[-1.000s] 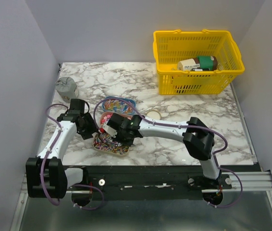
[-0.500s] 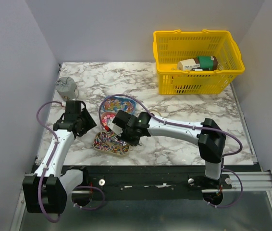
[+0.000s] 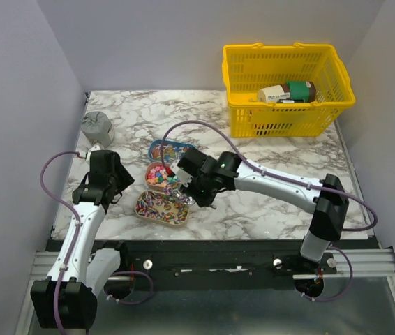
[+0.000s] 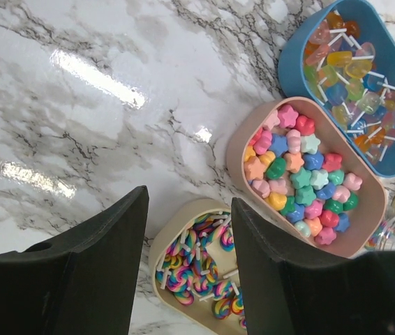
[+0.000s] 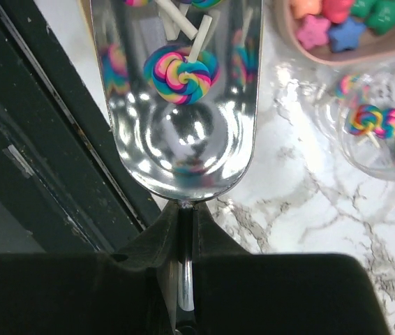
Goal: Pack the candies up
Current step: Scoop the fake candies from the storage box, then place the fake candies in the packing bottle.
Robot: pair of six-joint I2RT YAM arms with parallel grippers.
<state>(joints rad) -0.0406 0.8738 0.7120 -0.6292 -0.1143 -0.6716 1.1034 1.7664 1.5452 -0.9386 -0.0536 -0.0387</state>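
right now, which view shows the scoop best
The right wrist view: the scoop fills the frame, a swirl lollipop in its bowl, handle in the right claw. The top view mostly hides it under the right arm; the left wrist view misses it.

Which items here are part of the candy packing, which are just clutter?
Job:
- swirl lollipops, star candies, translucent lollipops, each in a tray
- scoop, loaded, held by right gripper
- jar, a few lollipops in it

Lying about:
- yellow basket and its contents
- grey bundle, back left
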